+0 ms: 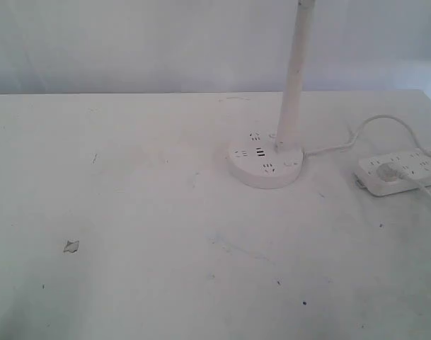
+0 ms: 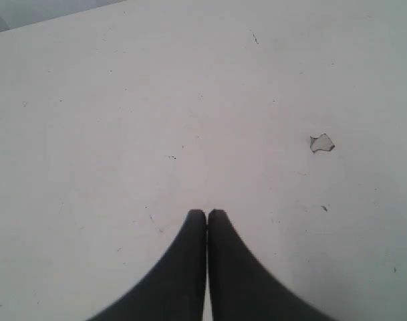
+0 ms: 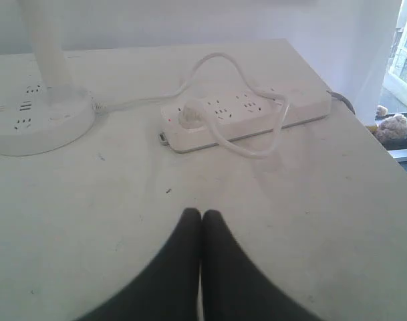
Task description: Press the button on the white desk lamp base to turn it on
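Observation:
The white desk lamp base (image 1: 265, 165) is a thick round disc with socket holes and dark USB slots on top, standing right of the table's middle; its slim white pole (image 1: 293, 78) rises out of frame. In the right wrist view the base (image 3: 36, 117) lies well beyond my right gripper (image 3: 201, 214), which is shut and holds nothing. My left gripper (image 2: 206, 214) is shut and empty above bare tabletop, with the lamp out of its view. Neither gripper shows in the exterior view. The button cannot be made out.
A long white power strip (image 1: 403, 170) lies to the right of the base, with a plug and looping white cable (image 3: 246, 100) on it. A small chip mark (image 1: 71, 246) scars the white table at left. The table's right edge (image 3: 383, 160) drops off past the strip.

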